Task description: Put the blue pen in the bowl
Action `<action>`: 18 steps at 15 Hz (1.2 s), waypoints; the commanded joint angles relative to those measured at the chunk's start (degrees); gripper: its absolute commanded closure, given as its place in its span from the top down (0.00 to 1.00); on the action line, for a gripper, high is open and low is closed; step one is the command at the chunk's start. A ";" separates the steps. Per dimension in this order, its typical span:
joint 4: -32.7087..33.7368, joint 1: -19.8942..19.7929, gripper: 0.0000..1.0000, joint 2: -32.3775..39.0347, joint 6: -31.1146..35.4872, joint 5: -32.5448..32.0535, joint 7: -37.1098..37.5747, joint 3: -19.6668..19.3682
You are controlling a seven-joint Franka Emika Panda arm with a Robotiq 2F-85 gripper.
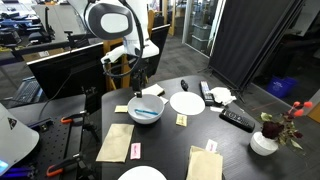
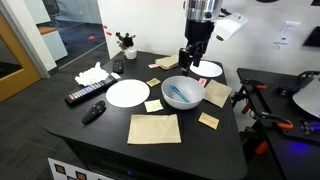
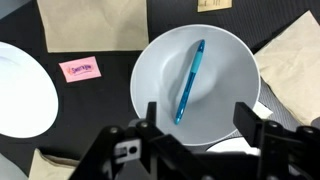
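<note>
Gripper (image 3: 197,118) wide, empty | blue pen (image 3: 190,80) in bowl (image 3: 152,70) by tabletop (image 3: 100,100) edge nearest me; likely light, stiff, slick; pinch mid-barrel

Blue pen (image 3: 190,80) flat inside white bowl (image 3: 158,52).

bowl (image 3: 225,60) near rim hidden behind gripper (image 3: 197,113); plate (image 3: 15,90) cut off at wrist view's left edge; blue pen (image 1: 146,108) was mere smear in exterior view.

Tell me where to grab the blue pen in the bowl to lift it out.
Take the blue pen at mid-barrel from straight above, claw closing across its slim shaft. It lies flat and slanted on the floor of the bowl; the raised wall likely blocks a side approach.
</note>
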 commanded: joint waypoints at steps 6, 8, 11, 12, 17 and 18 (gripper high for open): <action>-0.30 -1.28 1.00 -9.14 -4.33 -0.62 1.19 2.06; 0.05 -1.88 1.00 -11.44 -5.91 -0.41 0.41 2.64; 0.42 -2.87 1.00 -14.34 -8.05 -0.03 -0.47 3.48; 0.42 -3.27 1.00 -15.12 -8.38 -0.33 -0.12 3.81; 0.36 -4.57 1.00 -15.18 -7.63 0.30 -0.20 5.37; 0.36 -4.72 1.00 -15.27 -7.76 0.27 -0.17 5.61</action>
